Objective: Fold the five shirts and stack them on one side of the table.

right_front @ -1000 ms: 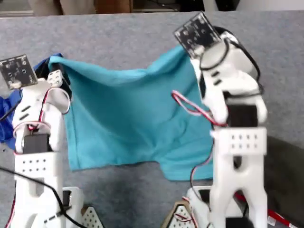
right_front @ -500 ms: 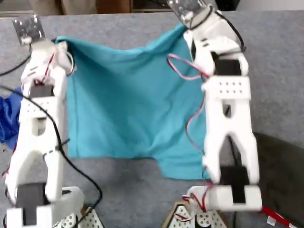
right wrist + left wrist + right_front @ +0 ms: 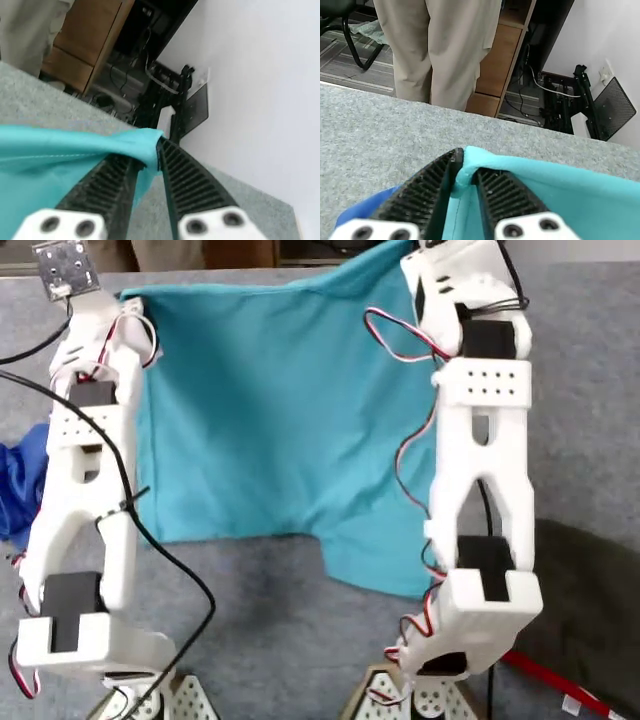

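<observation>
Teal shirt (image 3: 270, 420): it lies spread over the middle of the grey table (image 3: 250, 640), between your two arms. Its far edge is held up and its near hem rests on the tabletop.
Held edge: it runs left to right along the far side, pulled fairly straight, and the rest of the cloth drops from it toward the near side.
Near hem: it is uneven, with one flap at the near right reaching closer to the arm bases than the rest.
Left gripper (image 3: 465, 167): it is pressed together on the far-left corner, with a small fold of teal cloth pinched between the ribbed pads.
Right gripper (image 3: 152, 150): it is clamped on the far-right corner, with the cloth tip poking out between the pads.
Nearer arm: neither, since each arm has its own corner. In the high view the right corner sits a little farther across the table than the left.
Key relation: the shirt's free body lies on the near side of both grippers, so I judge the fold calls for drawing the held edge toward you over the hem.
Your care: move both corners together, because a lag on one side would likely skew the fold.
Blue shirt (image 3: 20, 480): it is bunched at the left edge of the table, just beside the left arm.
Dark cloth (image 3: 590, 600): it lies at the near right, beside the right arm's base.
</observation>
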Controlling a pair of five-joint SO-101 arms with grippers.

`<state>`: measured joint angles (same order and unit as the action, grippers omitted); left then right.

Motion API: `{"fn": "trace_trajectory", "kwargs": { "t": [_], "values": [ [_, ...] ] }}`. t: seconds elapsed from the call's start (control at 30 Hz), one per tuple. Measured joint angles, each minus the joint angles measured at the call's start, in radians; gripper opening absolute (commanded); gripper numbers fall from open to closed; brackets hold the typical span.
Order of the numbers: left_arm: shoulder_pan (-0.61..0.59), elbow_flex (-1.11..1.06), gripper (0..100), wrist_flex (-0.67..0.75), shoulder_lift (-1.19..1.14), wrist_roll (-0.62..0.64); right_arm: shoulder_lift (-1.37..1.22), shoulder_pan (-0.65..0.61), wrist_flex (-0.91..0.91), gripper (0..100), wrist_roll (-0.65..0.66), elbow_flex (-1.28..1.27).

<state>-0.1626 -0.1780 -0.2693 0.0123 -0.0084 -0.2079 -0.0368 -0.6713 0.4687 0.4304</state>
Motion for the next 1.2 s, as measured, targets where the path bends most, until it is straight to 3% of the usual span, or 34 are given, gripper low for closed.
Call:
{"fn": "trace_trajectory", "kwargs": {
  "t": [0.17,0.33,0.67,0.97,1.2],
  "values": [
    [0.0,0.017,2,-0.08,-0.025,0.0,0.0,0.0,-0.103,0.5,0.0,0.006],
    [-0.002,0.017,2,-0.203,-0.025,0.0,0.005,0.0,-0.327,0.4,0.037,0.061],
    [0.048,0.017,2,-0.681,0.103,-0.178,0.141,0.012,-0.666,0.4,0.175,0.017],
    [0.044,-0.094,2,-0.726,0.117,-0.192,0.549,-0.009,-0.637,0.4,0.233,-0.445],
    [-0.012,-0.187,2,-0.667,0.117,-0.198,0.881,0.017,-0.574,0.4,0.247,-0.89]
  ]
}}
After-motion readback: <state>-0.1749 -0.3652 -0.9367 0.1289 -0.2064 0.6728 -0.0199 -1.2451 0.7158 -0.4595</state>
